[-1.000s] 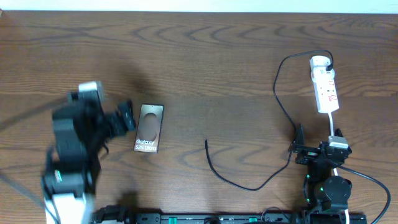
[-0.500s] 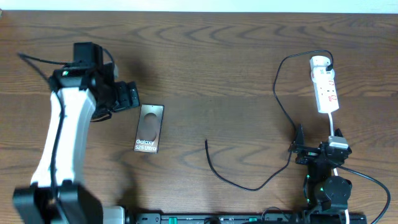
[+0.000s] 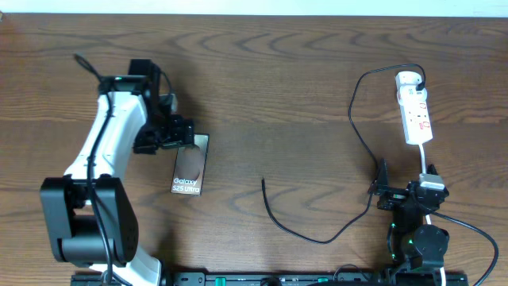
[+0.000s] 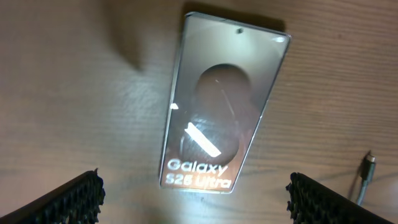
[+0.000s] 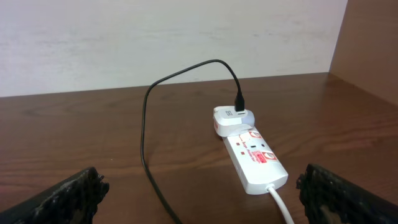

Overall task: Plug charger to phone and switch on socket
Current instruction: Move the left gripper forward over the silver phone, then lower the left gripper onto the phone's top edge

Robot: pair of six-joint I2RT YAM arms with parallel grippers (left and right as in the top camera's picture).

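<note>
Now | left fingers [image 4: 68, 199] parted, phone [image 4: 224, 106] flat below, between them | right fingers [image 5: 68, 196] parted, socket [image 5: 255, 155] ahead

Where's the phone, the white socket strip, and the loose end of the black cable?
phone [image 4: 222, 107]: left wrist view, middle of its dark oval picture.
socket strip [image 5: 256, 160]: right wrist view, middle of its white top.
charger's plug tip [image 3: 263, 183]: overhead view, loose end of the black cable.
</note>
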